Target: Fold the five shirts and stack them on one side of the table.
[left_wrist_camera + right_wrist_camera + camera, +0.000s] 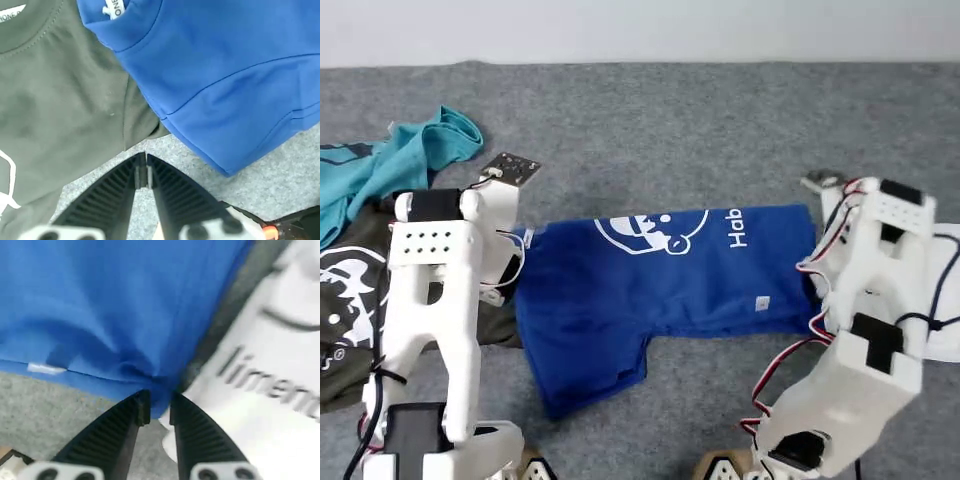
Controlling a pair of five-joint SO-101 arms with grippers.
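Blue shirt (pixel 660 280) lies spread across the middle of the grey table (pixel 670 110), print up, with one sleeve flap trailing off its near edge; it is already folded in half lengthwise. Judged step: the next fold of this shirt is being started from its hem end. The right gripper (pixel 157 400) sits low at that end, its jaws pinched on the corner of the blue shirt, and the cloth puckers at the tips. The next move likely calls for lifting that corner and carrying it over toward the collar end without dragging the whole shirt. A white shirt (pixel 270 365) lies just beside the blue shirt's hem end, close enough to be caught up with it. The right arm (pixel 870 300) leans in over that end, wrist tipped down. The left arm (pixel 435 290) stands at the blue shirt's collar end. The left gripper (pixel 142 162) points down there, jaws closed on nothing, tips over the bare strip between the blue shirt and an olive shirt (pixel 60 100). A teal shirt (pixel 390 160) is heaped beyond the olive one, well apart from the blue shirt.
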